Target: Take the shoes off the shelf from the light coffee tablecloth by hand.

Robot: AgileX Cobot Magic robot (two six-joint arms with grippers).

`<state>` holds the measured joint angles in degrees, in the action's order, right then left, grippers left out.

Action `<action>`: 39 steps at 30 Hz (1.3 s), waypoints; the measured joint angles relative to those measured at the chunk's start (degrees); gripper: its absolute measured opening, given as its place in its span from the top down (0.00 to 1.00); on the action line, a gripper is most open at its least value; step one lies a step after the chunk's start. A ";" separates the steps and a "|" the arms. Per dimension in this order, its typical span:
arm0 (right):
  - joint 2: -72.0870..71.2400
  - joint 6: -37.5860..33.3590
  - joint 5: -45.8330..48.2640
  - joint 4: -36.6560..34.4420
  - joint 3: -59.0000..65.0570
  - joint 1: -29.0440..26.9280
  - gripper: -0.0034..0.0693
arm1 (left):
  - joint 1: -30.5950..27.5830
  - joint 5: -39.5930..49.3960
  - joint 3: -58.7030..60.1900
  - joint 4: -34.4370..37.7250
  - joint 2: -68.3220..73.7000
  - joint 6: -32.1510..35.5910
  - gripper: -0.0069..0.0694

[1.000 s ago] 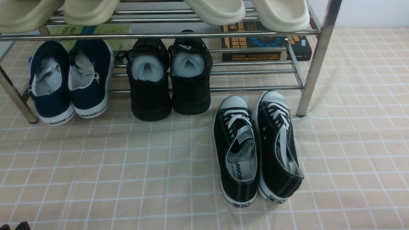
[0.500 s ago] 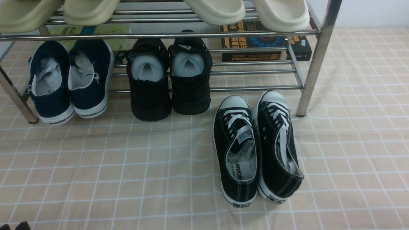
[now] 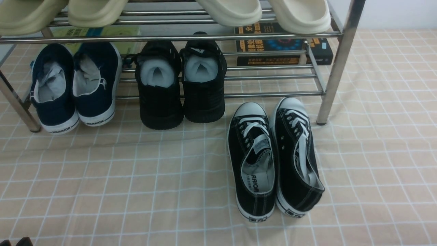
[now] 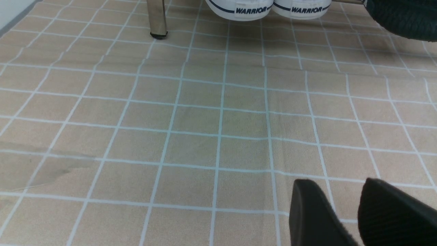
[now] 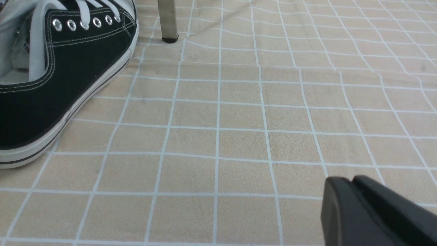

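Lying side by side on the light coffee tablecloth (image 3: pixel 102 177) in the front view, the shoes (image 3: pixel 275 159) are sitting just before the shelf (image 3: pixel 336 65), toes toward its right leg; neither arm is showing clearly. In the left wrist view, the left gripper (image 4: pixel 355 205) is hovering over bare cloth, fingers slightly parted. In the right wrist view, the right gripper (image 5: pixel 355 201) is resting pressed together, well apart from one shoe (image 5: pixel 61 75).

Matte black, blunt-tipped pincer fingers (image 4: pixel 314 212), smooth and unmarked, on left pincer (image 4: pixel 344 201) and right pincer (image 5: pixel 353 191).
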<state>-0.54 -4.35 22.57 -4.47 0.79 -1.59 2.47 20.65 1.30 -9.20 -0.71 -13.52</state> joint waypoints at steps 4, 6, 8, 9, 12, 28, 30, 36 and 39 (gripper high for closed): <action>0.00 -0.02 0.00 0.00 0.00 0.00 0.87 | 0.00 0.00 0.00 0.00 0.00 0.00 0.59; 0.00 -0.02 0.00 -0.05 0.00 0.00 0.86 | 0.00 0.00 0.00 0.00 0.00 0.00 0.59; 0.00 -0.02 0.00 -0.05 0.00 0.00 0.86 | 0.00 0.00 0.00 0.00 0.00 0.00 0.59; 0.00 -0.02 0.00 -0.05 0.00 0.00 0.86 | 0.00 0.00 0.00 0.00 0.00 0.00 0.59; 0.00 -0.02 0.00 -0.05 0.00 0.00 0.85 | 0.00 0.00 0.00 0.00 0.00 0.00 0.59; 0.00 -0.07 -0.05 -0.05 0.00 0.00 0.83 | 0.00 0.00 0.00 0.00 0.00 0.00 0.59; 0.00 -0.07 -0.05 -0.05 0.00 0.00 0.82 | 0.00 0.00 0.00 0.00 0.00 0.00 0.59; 0.00 -0.07 -0.05 -0.05 0.00 0.00 0.81 | 0.00 0.00 0.00 0.00 0.00 0.00 0.59; 0.00 -0.07 -0.05 -0.05 0.00 0.00 0.81 | 0.00 0.00 0.00 0.00 0.00 0.00 0.59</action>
<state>-0.54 -4.42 22.52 -4.52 0.79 -1.59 2.47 20.65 1.30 -9.20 -0.71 -13.52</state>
